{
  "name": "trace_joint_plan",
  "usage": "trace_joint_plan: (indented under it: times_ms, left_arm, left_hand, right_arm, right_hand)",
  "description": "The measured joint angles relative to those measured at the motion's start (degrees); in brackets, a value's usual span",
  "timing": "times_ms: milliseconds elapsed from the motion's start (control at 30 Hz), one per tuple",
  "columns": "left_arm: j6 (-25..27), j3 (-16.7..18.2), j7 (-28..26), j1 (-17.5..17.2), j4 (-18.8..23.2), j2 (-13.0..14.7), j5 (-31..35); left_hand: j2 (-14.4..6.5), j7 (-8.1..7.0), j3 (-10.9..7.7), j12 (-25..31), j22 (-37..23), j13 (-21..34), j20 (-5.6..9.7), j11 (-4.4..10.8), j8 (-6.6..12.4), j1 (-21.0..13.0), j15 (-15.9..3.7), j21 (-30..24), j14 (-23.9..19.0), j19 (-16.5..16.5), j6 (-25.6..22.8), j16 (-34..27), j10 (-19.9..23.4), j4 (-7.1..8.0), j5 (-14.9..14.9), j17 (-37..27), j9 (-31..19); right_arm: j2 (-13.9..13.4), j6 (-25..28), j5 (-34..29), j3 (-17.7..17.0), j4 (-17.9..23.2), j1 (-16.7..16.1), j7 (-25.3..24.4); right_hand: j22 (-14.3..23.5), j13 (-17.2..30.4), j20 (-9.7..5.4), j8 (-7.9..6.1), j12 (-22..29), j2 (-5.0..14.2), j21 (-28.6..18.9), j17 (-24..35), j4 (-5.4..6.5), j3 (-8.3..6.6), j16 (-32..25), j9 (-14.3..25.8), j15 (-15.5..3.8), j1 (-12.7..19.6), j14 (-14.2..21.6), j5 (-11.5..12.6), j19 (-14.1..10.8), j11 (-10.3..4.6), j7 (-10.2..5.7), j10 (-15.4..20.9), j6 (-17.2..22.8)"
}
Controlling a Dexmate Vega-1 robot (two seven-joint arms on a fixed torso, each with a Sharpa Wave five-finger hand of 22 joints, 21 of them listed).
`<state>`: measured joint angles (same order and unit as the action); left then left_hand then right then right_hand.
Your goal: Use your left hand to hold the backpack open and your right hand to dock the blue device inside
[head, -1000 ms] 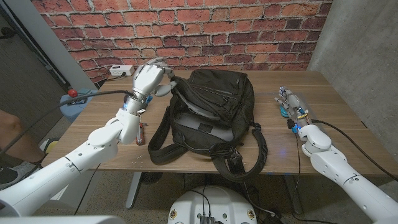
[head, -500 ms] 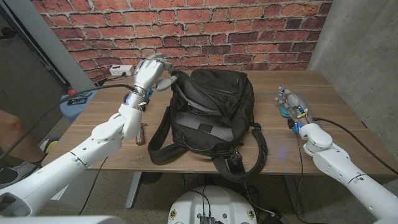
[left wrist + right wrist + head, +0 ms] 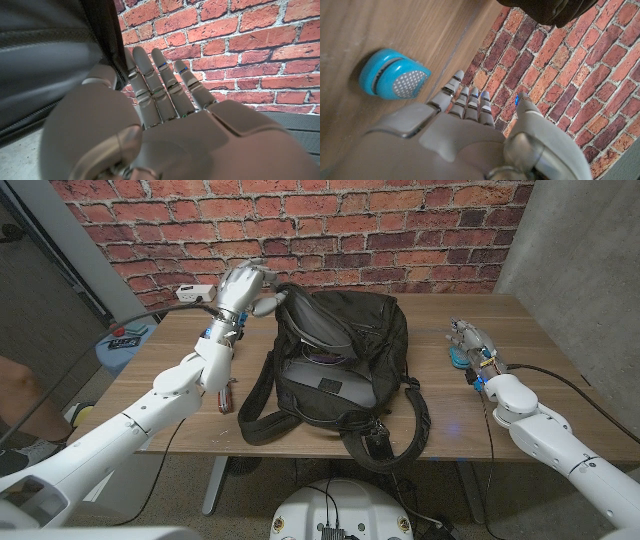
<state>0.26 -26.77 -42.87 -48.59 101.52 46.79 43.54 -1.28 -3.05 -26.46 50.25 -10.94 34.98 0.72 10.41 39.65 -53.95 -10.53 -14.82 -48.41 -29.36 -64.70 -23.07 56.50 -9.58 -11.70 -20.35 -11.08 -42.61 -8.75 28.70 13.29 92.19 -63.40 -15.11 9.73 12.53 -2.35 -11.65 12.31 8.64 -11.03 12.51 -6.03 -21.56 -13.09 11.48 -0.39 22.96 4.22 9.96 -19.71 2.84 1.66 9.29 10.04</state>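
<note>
The black backpack (image 3: 335, 370) lies in the middle of the wooden table (image 3: 520, 315) with its main compartment gaping. My left hand (image 3: 243, 288) is raised at the bag's back left corner and grips the rim of the opening (image 3: 278, 298), holding it up. In the left wrist view the dark zipper edge (image 3: 117, 70) runs between the thumb and fingers (image 3: 155, 85) of my left hand (image 3: 150, 130). The small blue device (image 3: 456, 359) with a grey speckled face (image 3: 395, 80) sits on the table right of the bag. My right hand (image 3: 470, 345) (image 3: 465, 130) stands beside it, fingers apart, holding nothing.
A white power strip (image 3: 195, 292) lies at the table's back left. A red-handled tool (image 3: 225, 395) lies by my left forearm. A person's leg (image 3: 20, 395) shows at the left edge. The backpack's straps (image 3: 385, 445) hang over the front edge. A brick wall stands behind.
My left hand has risen and moved back with the bag's rim in it, pulling the opening wider. My right hand has barely shifted beside the blue device.
</note>
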Motion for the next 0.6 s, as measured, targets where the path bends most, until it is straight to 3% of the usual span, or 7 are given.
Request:
trace_joint_plan:
  times_ms: [167, 600]
  left_arm:
    - [-0.39, -0.52, 0.49, 1.40, -0.95, -0.88, -0.62]
    - [-1.23, -1.61, 2.53, 4.49, -2.93, -3.29, -3.68]
  left_hand:
    - [0.00, 0.28, -0.19, 0.43, 0.00, 0.59, 0.31, 0.00, -0.17, 0.00, 0.00, 0.00, 0.00, 0.31, 0.12, 0.00, 0.00, 0.17, -0.44, 0.00, -0.31]
    - [0.08, 0.30, -0.19, 1.68, 0.00, 2.08, 0.09, -0.32, 0.02, -0.08, -0.32, 0.23, -0.32, 0.53, 0.11, 0.44, 0.31, 0.17, -0.89, -0.26, -0.54]
  right_arm:
    - [-0.95, 2.44, -1.31, -0.03, 1.43, -0.39, -1.49]
    - [-3.65, 10.48, -4.93, 0.15, 6.67, -1.12, -5.70]
  right_hand:
    - [0.00, 0.00, 0.00, -0.22, 0.01, -0.17, 0.00, -0.18, -0.39, -0.27, 0.00, 0.00, 0.00, 0.58, 0.00, 0.00, 0.00, -0.31, 0.21, 0.31, 0.63]
    - [0.00, 0.00, 0.00, -0.45, 0.46, -0.77, 0.00, -0.53, -1.97, -0.40, 0.00, 0.00, 0.48, 2.25, 0.77, 0.00, 0.00, 0.69, 0.39, 1.94, 1.68]
